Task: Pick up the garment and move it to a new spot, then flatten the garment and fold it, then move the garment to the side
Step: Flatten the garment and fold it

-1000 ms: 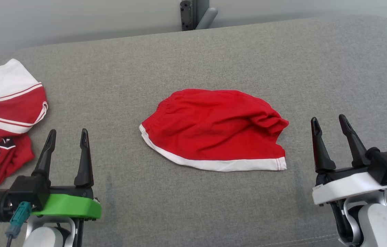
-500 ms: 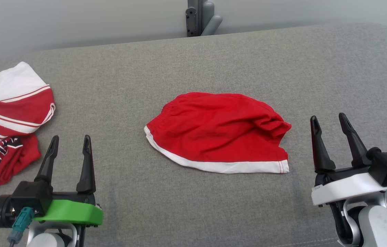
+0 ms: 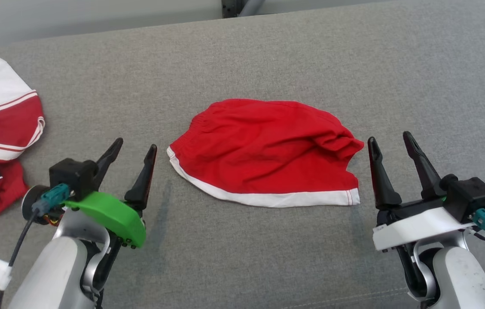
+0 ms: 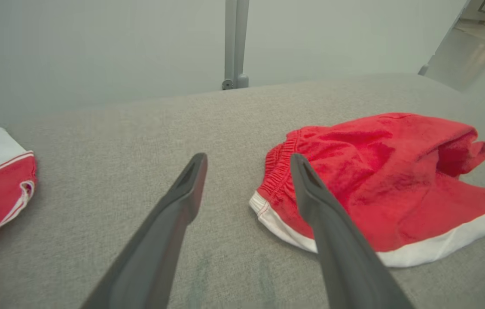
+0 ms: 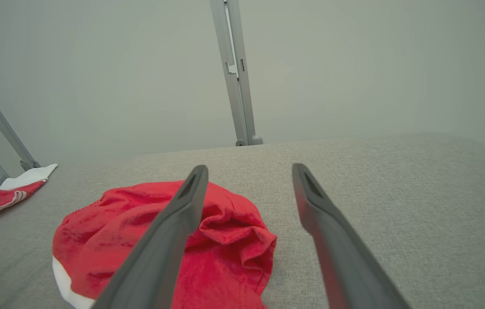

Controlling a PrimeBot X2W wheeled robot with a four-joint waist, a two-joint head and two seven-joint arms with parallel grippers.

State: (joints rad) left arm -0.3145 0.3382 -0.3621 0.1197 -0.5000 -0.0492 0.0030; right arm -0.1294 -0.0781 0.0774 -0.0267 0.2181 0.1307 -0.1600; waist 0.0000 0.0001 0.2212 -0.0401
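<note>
A wide grey cushion is bearing rumpled red shorts at its centre. The left gripper and right gripper are flanking them, fingers apart, empty. The cloth is looking light and limp; pinching the waistband corners seems best.

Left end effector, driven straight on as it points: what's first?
The left end effector probably meets the grey cushion just beside the red shorts' elastic waistband; one finger may clip that edge. Depth unclear.
</note>
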